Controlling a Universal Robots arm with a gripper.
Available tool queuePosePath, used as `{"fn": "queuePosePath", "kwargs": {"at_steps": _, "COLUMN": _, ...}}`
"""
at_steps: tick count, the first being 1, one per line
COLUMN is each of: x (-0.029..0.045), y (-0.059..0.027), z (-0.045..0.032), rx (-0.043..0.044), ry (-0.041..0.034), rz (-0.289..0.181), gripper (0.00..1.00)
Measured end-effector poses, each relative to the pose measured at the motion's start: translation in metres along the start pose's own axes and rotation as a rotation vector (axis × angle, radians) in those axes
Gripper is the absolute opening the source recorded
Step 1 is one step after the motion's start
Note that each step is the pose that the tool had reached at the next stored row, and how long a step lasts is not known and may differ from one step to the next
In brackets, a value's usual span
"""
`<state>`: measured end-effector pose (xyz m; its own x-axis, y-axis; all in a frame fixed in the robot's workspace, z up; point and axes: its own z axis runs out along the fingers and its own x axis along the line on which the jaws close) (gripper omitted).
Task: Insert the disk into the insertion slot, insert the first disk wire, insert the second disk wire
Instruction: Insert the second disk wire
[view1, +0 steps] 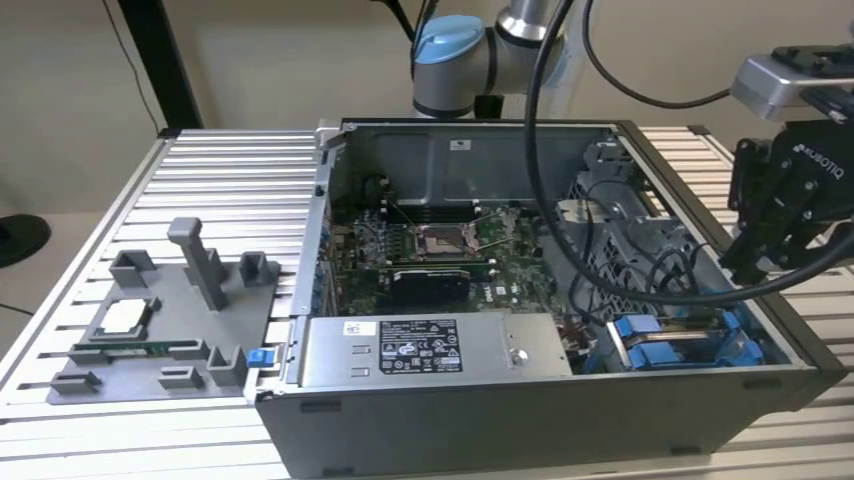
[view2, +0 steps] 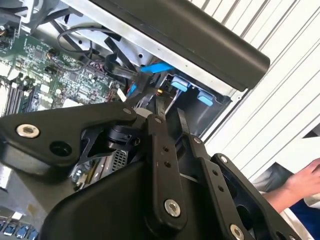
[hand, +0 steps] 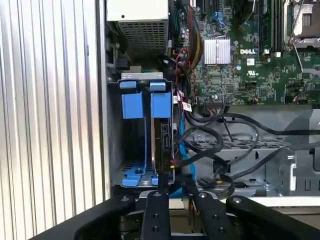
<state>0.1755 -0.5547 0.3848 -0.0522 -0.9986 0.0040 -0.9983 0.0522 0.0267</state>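
Note:
The disk (hand: 163, 141) stands on edge in the insertion slot of the drive cage (hand: 114, 150), its bright blue frame (hand: 161, 105) showing beside it; the blue frames (view1: 663, 342) sit at the case's front corner on the exterior view's right. My gripper (view1: 745, 270) hangs over that corner. In both wrist views its tips (hand: 175, 181) (view2: 170, 106) stand close together at the disk's near edge, on the end of a thin blue disk wire (hand: 183, 150). Black wires (hand: 215, 145) loop right beside it. Whether the plug is seated is hidden.
The open computer case (view1: 534, 420) lies on a ribbed metal table (view1: 227, 190). A grey power-supply box (view1: 414, 350) and the green motherboard (view1: 427, 255) lie inside. A grey parts fixture (view1: 160, 330) stands at the exterior view's left. A person's hand (view2: 300, 185) rests by the case.

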Motion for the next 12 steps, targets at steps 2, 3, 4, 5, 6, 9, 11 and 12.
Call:
{"fn": "queuePosePath", "kwargs": {"at_steps": 2, "x": -0.0023, "y": 0.0000, "z": -0.0018, "rx": -0.0001, "ry": 0.0002, "rz": 0.000, "gripper": 0.00}}
{"fn": "queuePosePath", "kwargs": {"at_steps": 3, "x": -0.0035, "y": -0.0001, "z": -0.0025, "rx": -0.0001, "ry": 0.0002, "rz": 0.000, "gripper": 0.00}}
{"fn": "queuePosePath", "kwargs": {"at_steps": 4, "x": -0.0046, "y": -0.0004, "z": -0.0031, "rx": -0.0001, "ry": 0.0003, "rz": 0.000, "gripper": 0.00}}
{"fn": "queuePosePath", "kwargs": {"at_steps": 5, "x": -0.0055, "y": -0.0005, "z": -0.0036, "rx": -0.0001, "ry": 0.0002, "rz": 0.000, "gripper": 0.00}}
{"fn": "queuePosePath", "kwargs": {"at_steps": 6, "x": -0.0063, "y": -0.0007, "z": -0.0044, "rx": -0.0001, "ry": 0.0003, "rz": -0.001, "gripper": 0.00}}
{"fn": "queuePosePath", "kwargs": {"at_steps": 9, "x": -0.0092, "y": -0.0014, "z": -0.0057, "rx": -0.0001, "ry": 0.0001, "rz": -0.002, "gripper": 0.00}}
{"fn": "queuePosePath", "kwargs": {"at_steps": 11, "x": -0.0106, "y": -0.0023, "z": -0.0057, "rx": -0.0001, "ry": 0.0001, "rz": -0.004, "gripper": 0.00}}
{"fn": "queuePosePath", "kwargs": {"at_steps": 12, "x": -0.0111, "y": -0.0031, "z": -0.0058, "rx": -0.0001, "ry": 0.0002, "rz": -0.006, "gripper": 0.00}}
